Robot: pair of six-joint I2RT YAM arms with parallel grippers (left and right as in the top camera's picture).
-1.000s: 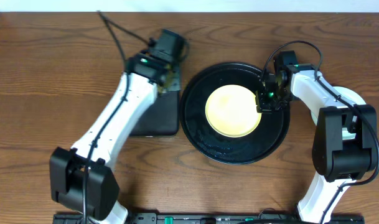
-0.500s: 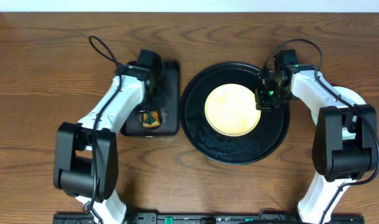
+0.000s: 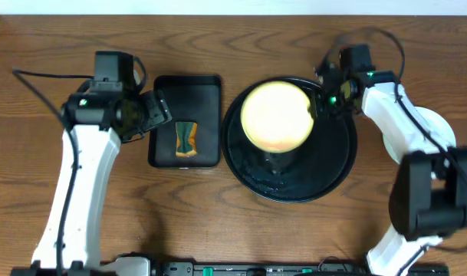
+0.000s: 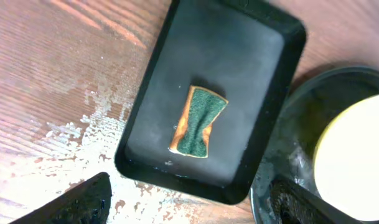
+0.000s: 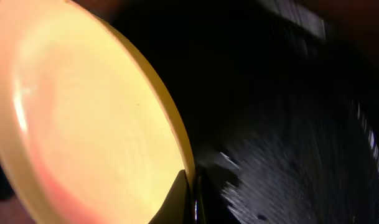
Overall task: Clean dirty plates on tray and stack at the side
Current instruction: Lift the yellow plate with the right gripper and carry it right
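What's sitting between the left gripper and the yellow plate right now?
From the left gripper toward the yellow plate: the small rectangular tray holding a sponge, then the round tray's rim. Overhead view shows it.

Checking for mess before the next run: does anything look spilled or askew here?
Yes. Whitish, patchy glare shows on the wooden table beside the small rectangular tray, not dried splashes. The yellow plate hangs above the round tray, seemingly tilted, pinched at its rim by the right fingers.
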